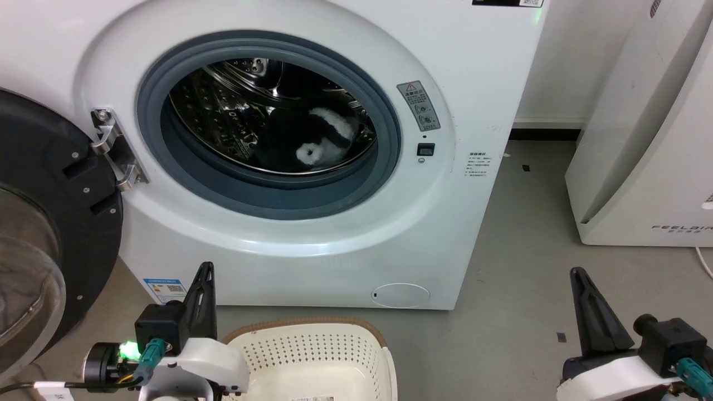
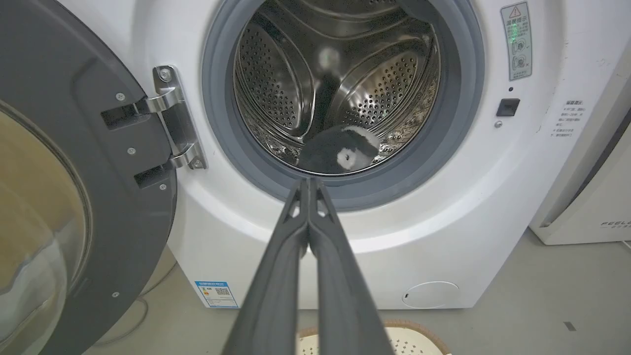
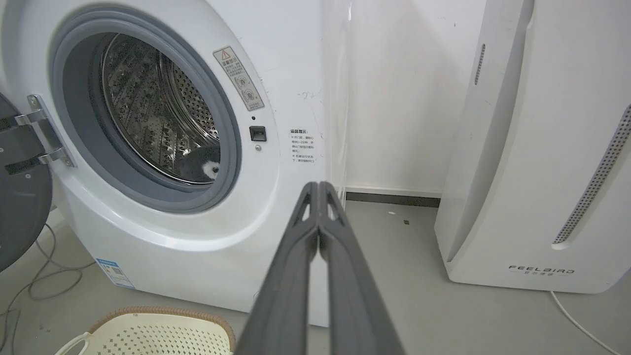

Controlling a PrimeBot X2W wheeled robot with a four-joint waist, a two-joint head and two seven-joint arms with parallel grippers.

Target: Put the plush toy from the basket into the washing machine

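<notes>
The plush toy [image 1: 312, 142] lies inside the steel drum of the washing machine [image 1: 457, 223], black fur with a white patch facing the porthole; it also shows low in the drum as the plush toy [image 2: 340, 155] and the plush toy [image 3: 203, 166]. The dark door [image 1: 39, 223] hangs open to the left. The cream basket [image 1: 312, 356] sits on the floor below the machine, with no toy visible in the part I see. My left gripper [image 1: 207, 267] is shut with nothing held, left of the basket. My right gripper [image 1: 576, 273] is shut and holds nothing, at the lower right.
The white FEELBIRD appliance [image 1: 652, 150] stands to the right of the washer, with grey floor [image 1: 518, 278] between them. The open door's hinge [image 1: 114, 150] juts out at the porthole's left. Cables [image 3: 44, 281] lie on the floor left of the machine.
</notes>
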